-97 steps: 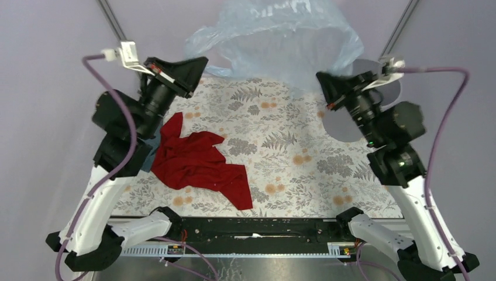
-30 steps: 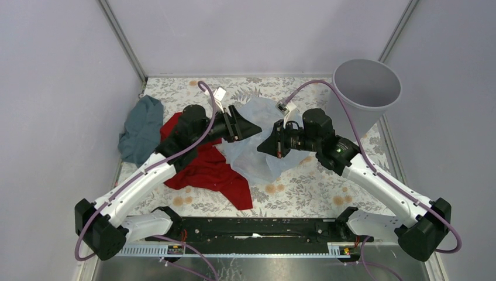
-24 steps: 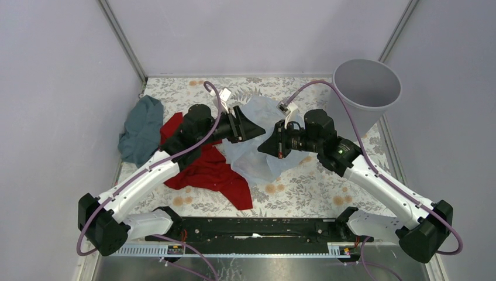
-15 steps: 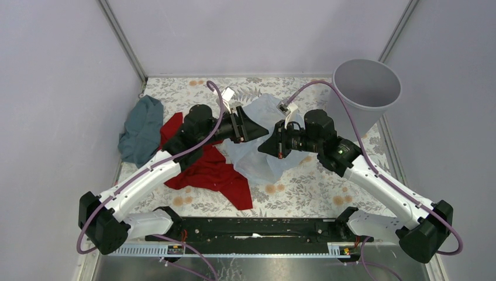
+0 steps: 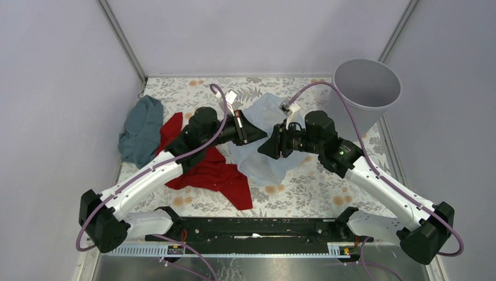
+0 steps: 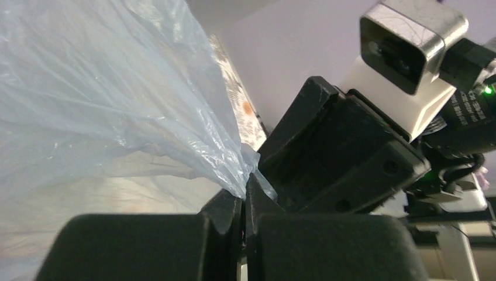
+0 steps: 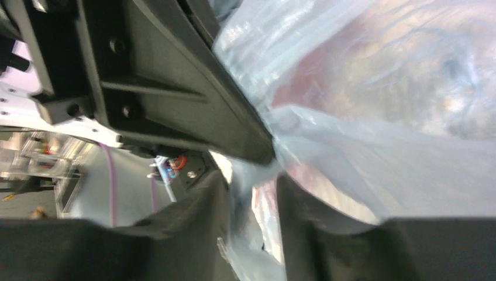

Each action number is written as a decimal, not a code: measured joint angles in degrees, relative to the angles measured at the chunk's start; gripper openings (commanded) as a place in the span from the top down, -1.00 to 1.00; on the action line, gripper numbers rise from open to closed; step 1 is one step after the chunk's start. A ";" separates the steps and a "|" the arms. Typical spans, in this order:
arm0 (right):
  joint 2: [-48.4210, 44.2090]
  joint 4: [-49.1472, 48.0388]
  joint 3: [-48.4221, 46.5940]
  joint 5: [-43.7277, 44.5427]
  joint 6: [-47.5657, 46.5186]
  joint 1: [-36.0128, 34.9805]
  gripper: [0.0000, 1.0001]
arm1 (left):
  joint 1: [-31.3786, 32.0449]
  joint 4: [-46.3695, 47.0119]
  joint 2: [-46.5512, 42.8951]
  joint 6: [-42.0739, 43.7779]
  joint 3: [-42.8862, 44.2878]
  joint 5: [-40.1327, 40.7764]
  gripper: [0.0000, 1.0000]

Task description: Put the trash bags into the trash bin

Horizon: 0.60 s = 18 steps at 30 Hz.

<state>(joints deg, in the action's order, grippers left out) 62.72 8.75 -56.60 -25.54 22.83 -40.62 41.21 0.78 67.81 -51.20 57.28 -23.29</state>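
Left claw [image 6: 244,199] edged right, pinching trash bag [image 5: 266,170], right claw [image 7: 251,181] parted around its film

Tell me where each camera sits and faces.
Top external: above and behind, looking down on trash bin, left arm, right arm.
Left wrist: on the left arm, facing the trash bag; left tool pinching it shows.
Right wrist: on the right arm, facing the left tool's body; right tool, fingers apart, shows.
Shared: both wrist views show that bag.
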 measured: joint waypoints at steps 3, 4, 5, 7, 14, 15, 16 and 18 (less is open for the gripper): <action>-0.94 2.89 -0.09 3.08 -0.94 0.00 -0.69 | 0.11 -4.02 -2.71 1.90 0.00 6.01 1.00; -1.49 4.39 -0.13 4.66 -1.38 -0.02 -0.73 | 0.09 -5.46 -3.98 2.69 0.00 8.37 1.00; -2.10 5.86 -0.17 6.49 -1.75 -0.02 -0.77 | 0.09 -7.23 -5.66 3.76 0.00 11.37 1.00; -3.72 9.42 -0.35 10.45 -2.38 -0.04 -0.79 | 0.09 -9.62 -8.37 5.44 0.00 15.69 1.00; -10.38 22.91 -4.11 35.91 -3.98 -0.11 -0.83 | 0.09 -16.15 -16.28 11.85 0.00 26.29 1.00; -10.62 24.28 -5.42 40.24 -4.31 -0.11 -0.83 | 0.09 -16.83 -16.83 12.52 0.00 26.93 1.00; -10.56 25.44 -6.99 44.76 -4.81 -0.11 -0.82 | 0.09 -17.51 -17.22 13.22 0.00 27.36 1.00; -9.51 26.95 -10.47 53.40 -6.25 -0.11 -0.82 | 0.09 -18.58 -17.86 14.38 -0.17 27.85 1.00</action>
<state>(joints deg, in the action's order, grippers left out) 53.21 35.70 -67.07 27.86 16.58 -40.73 41.30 -17.80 49.95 -36.82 57.10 4.56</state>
